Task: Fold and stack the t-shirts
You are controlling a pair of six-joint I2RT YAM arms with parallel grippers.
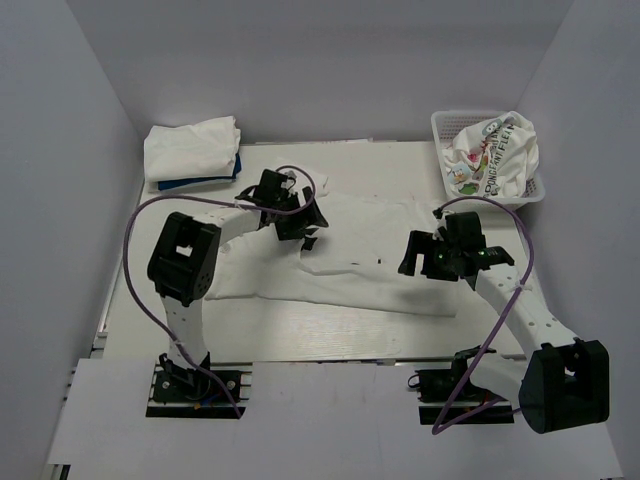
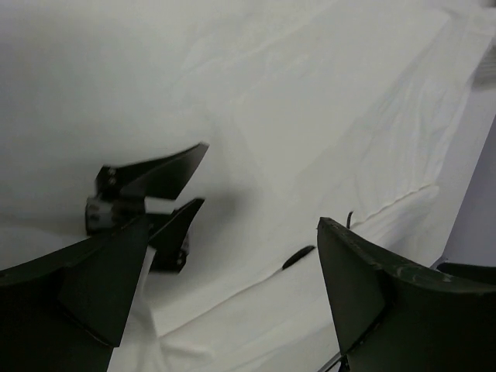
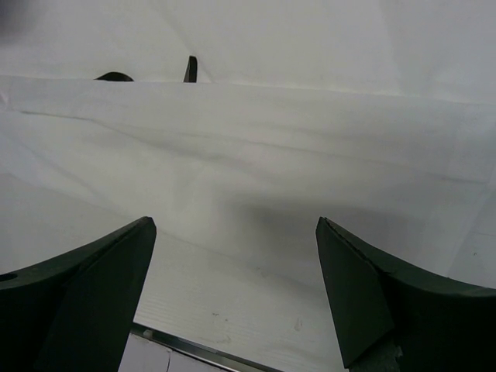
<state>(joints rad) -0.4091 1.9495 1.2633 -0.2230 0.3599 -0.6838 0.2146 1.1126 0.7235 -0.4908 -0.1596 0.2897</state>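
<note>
White shirt: lying spread out mid-table, long side running left to right, wrinkled, lower middle and right part looking doubled over into a band.
Left gripper: hanging over the shirt's upper left part, jaws standing wide apart, gripping nothing; touching the cloth or not, cannot tell.
Left fingers: framing white cloth with dark marks in the wrist view, with a raised fold edge crossing between them.
Right gripper: sitting over the shirt's right end, jaws spread wide, holding nothing; contact with cloth not showing.
Right fingers: pointing across a cloth edge in the wrist view, with white cloth beyond and a strip of bare table between the tips.
Table: pale, carrying the spread shirt, the stack and the basket.
Stack: sitting at the far left corner, well apart from both grippers.
Folded shirt: white, lying on top of the stack, looking thick enough for several layers; count not showing.
Blue shirt: peeking out beneath the white one, showing only along the near edge.
Basket: white lattice, standing at the far right corner.
Print shirt: bunched up unfolded inside the basket, spilling over the right rim, showing cartoon print and lettering.
Cables: purple, looping off each arm.
Dark specks: showing on the spread shirt near its middle, too small to tell.
</note>
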